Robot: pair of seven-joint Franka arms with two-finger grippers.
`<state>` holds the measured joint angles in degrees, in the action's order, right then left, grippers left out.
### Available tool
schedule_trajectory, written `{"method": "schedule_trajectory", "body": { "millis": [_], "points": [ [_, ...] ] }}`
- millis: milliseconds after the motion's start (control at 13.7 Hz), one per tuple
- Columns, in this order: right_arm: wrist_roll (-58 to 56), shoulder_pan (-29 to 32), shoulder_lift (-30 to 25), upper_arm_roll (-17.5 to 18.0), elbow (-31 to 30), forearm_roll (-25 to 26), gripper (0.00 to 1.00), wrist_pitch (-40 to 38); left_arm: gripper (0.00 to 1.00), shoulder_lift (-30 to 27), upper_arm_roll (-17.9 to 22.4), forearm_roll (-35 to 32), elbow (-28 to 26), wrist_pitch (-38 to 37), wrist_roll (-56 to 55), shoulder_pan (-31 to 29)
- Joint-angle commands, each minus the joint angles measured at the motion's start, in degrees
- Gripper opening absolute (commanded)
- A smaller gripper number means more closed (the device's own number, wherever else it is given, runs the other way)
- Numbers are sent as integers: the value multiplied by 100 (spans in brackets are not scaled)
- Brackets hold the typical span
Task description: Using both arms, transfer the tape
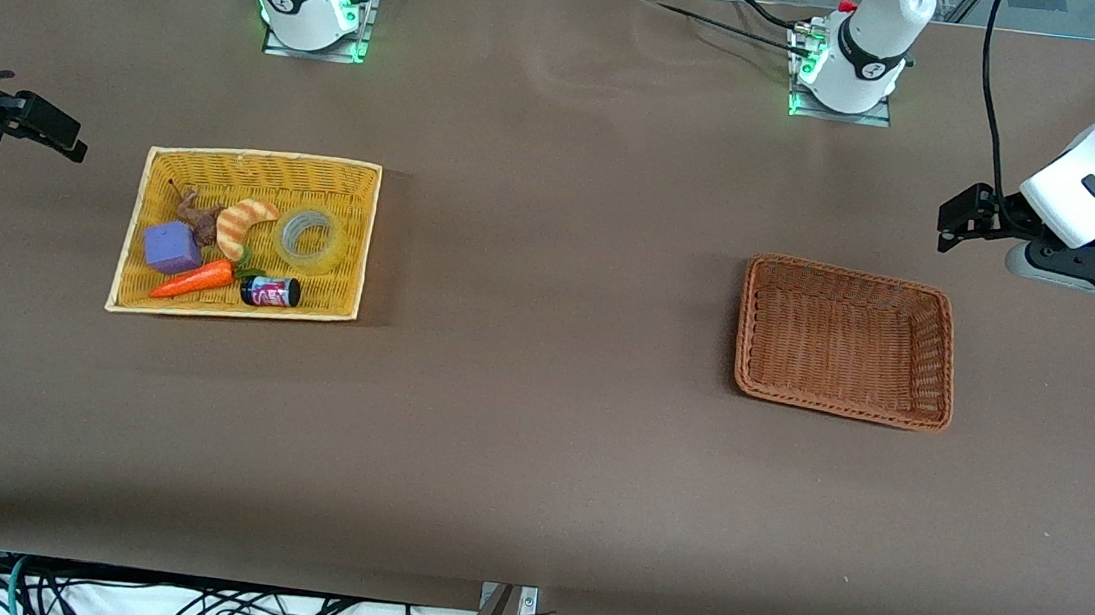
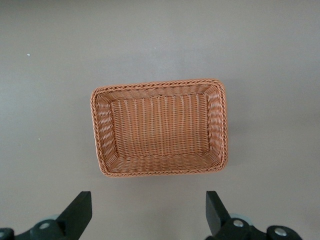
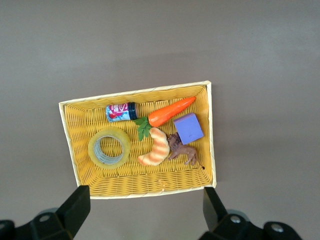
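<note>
Lying flat among toys in the yellow woven rectangular basket (image 1: 137, 238) toward the right arm's end of the table, the ring-shaped roll of translucent yellowish packing tape (image 1: 310, 239) has not been touched. It sits just beside the striped croissant-shaped toy (image 1: 242, 224), and a small dark can with a red label (image 1: 270, 292) lies nearer the front camera, with an orange toy carrot (image 1: 193, 280), a purple cube (image 1: 171, 247) and a small brown animal figure (image 1: 199, 219) in the same basket. The right gripper (image 3: 145, 212) hangs high in the air, with the yellow basket in its wrist view, fingers spread wide and empty. The left gripper (image 2: 149, 212) hangs above the table with the empty brown wicker basket (image 1: 945, 356) in its wrist view, fingers likewise spread and holding nothing; this arm waits. The roll is probably light and stiff, with a smooth, somewhat slippery outer face. A sound hold would likely put one finger down the grey-white core and one outside the wall, on the side away from the croissant, leaving the rest of the ring free for the other gripper. Squeezing across the full diameter looks riskier, since the roll might slip out.
</note>
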<state>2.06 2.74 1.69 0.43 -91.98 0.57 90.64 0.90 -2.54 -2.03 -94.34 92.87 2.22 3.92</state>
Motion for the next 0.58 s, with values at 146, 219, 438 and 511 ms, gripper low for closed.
{"method": "schedule_trajectory", "body": {
  "millis": [146,219,438,511],
  "points": [
    [-13,7,60,-17,163,-49,100,-21,100,7,-1,133,100,-129,-29,4],
    [-13,-2,129,-8,163,-5,100,6,100,7,-1,133,100,-129,-29,4],
    [-300,7,454,-8,163,57,100,42,100,7,-1,133,100,-129,-38,4],
    [-572,-2,516,-8,129,31,100,-20,100,16,-1,133,100,-137,-47,4]
  ]
}}
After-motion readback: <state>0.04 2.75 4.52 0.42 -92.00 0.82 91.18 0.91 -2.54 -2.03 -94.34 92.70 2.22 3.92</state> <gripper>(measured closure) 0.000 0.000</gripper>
